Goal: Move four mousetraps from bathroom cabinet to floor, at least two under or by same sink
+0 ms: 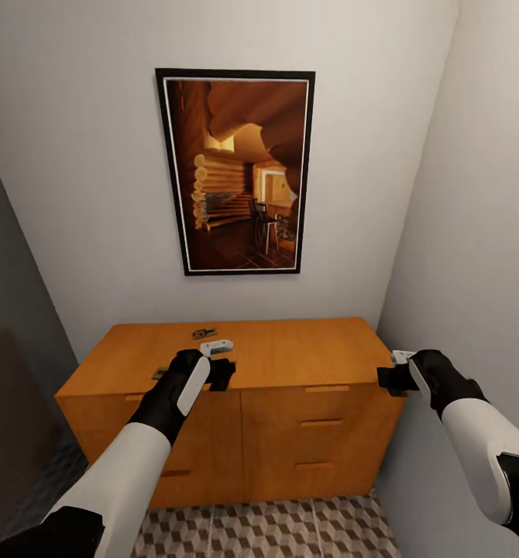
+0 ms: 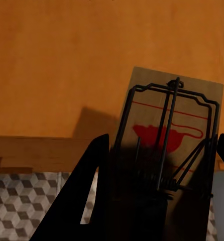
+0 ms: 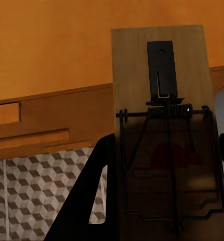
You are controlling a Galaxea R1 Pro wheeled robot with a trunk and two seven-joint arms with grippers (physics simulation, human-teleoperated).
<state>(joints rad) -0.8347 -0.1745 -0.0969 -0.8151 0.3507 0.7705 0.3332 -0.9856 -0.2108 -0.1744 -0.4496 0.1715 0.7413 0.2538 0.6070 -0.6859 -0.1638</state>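
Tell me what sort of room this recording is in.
Probably a narrow corner of a home: a low wooden cabinet against a plain white wall, a framed picture above it, and cube-patterned floor tiles. Nothing visible specifically says bathroom.

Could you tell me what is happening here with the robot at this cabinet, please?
The robot faces the orange-brown cabinet below a framed picture. Each gripper holds a mousetrap: the left gripper over the cabinet's front edge, with its mousetrap between the fingers, and the right gripper off the cabinet's right end with another mousetrap. At least one more trap lies on the cabinet top. Nothing sits on the visible cube-patterned floor.
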